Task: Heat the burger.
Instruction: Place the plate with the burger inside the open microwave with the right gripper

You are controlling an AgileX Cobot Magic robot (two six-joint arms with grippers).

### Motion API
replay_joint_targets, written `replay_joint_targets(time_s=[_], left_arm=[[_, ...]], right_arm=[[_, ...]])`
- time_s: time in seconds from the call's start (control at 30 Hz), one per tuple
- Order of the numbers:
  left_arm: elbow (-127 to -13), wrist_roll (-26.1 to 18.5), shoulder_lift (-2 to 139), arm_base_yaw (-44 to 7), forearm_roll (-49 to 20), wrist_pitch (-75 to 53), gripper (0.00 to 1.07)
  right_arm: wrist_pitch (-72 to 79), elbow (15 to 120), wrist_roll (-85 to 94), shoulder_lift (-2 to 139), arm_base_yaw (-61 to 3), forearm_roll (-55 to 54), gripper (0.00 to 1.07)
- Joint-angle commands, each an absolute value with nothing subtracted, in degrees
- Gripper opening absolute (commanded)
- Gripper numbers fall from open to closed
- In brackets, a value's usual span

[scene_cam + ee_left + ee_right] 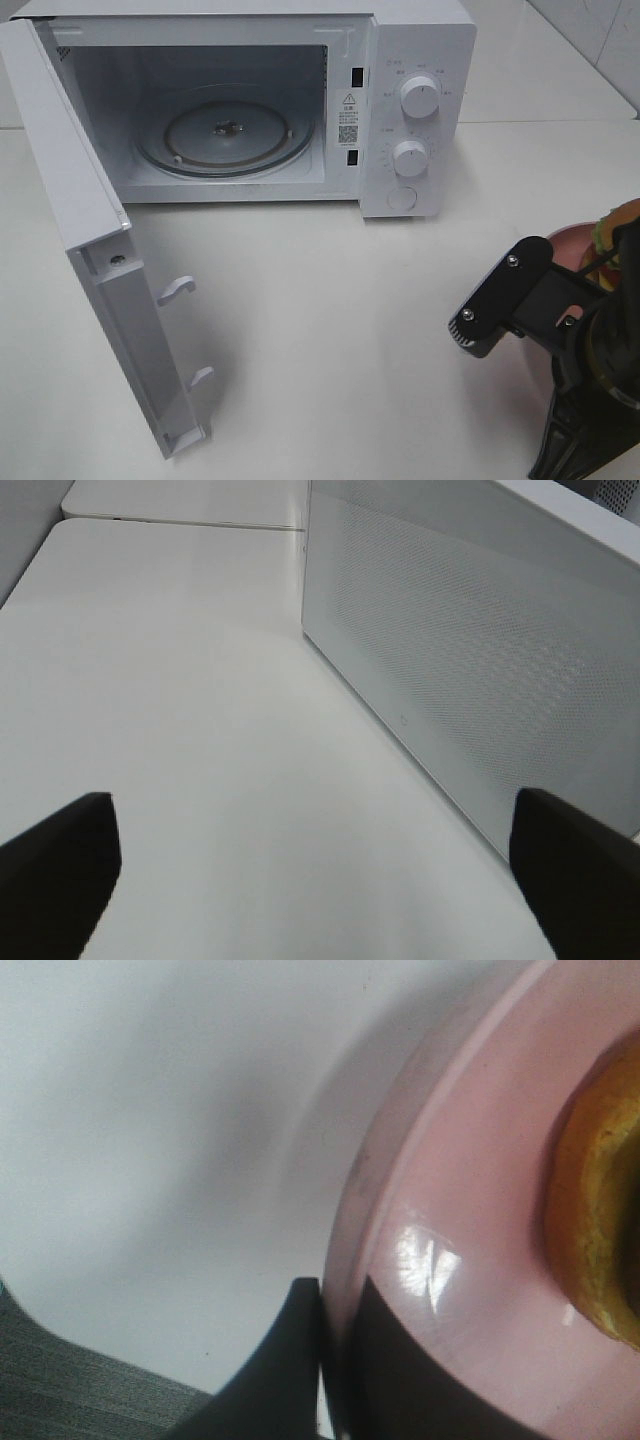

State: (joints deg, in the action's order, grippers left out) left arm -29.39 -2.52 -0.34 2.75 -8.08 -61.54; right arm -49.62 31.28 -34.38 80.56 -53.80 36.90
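Note:
The burger (612,235) sits on a pink plate (566,248) at the table's right edge, mostly covered by my right arm (520,300). In the right wrist view my right gripper (335,1360) is shut on the plate's rim (440,1220), one dark finger above it and one below. The burger's golden-brown bun (600,1220) lies just past the fingers. The white microwave (420,100) stands at the back with its door (90,230) swung wide to the left and its glass turntable (225,135) bare. My left gripper (320,880) is open and holds nothing, close to the door's perforated outer face (480,660).
The open door reaches far forward on the left, with two latch hooks (178,290) sticking out toward the middle. White tabletop (330,340) lies between the microwave's opening and the plate. The left arm does not show in the high view.

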Motion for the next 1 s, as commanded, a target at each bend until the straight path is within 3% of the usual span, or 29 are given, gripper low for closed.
replay_joint_targets(time_s=[0.03,0.23,1.0], left_arm=[[-29.5,-2.6,-1.3,2.8,-8.3,-61.1,0.98],[-29.5,-2.6,-1.3,2.8,-8.3,-61.1,0.98],[-29.5,-2.6,-1.3,2.8,-8.3,-61.1,0.98]], right_arm=[[-51.4,31.1,-33.3,79.9,-55.2,41.3,0.0],[-51.4,31.1,-32.2,79.9,-58.3,43.1,0.0],[-41.4,31.2,-21.3,80.0,-58.3,46.3,0.0]])
